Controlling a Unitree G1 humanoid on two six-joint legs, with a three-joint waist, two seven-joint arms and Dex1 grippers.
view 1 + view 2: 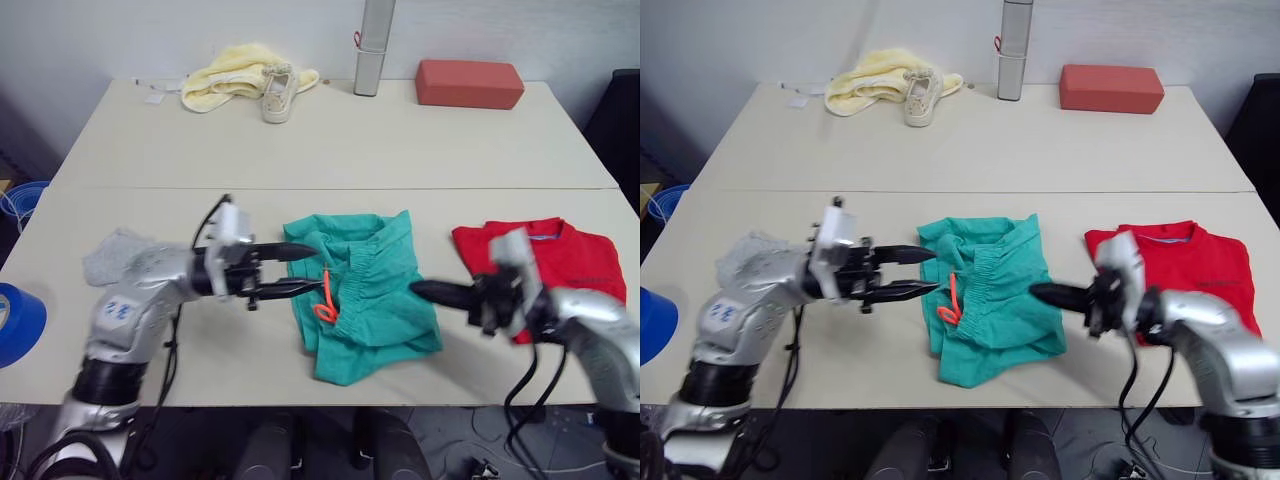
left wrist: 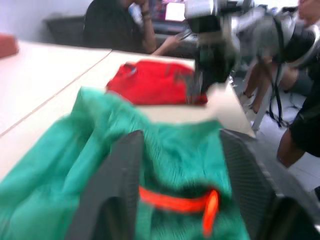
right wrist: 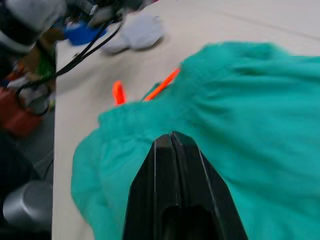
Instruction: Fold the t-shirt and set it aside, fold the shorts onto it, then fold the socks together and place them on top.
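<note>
The shorts (image 1: 365, 295) lay rumpled between my left gripper (image 1: 305, 268), jaws apart, and right gripper (image 1: 425, 291), jaws together; a one-layer pinch risked a lopsided fold.

You see the shorts (image 1: 992, 300) crumpled at the table's (image 1: 1040, 150) front middle, with the folded t-shirt (image 1: 1200, 262) to their right. The left gripper (image 1: 925, 272) points at the waistband, its 2 fingers spread. The right gripper (image 1: 1038, 292) sits at the shorts' right edge, fingers together.
</note>
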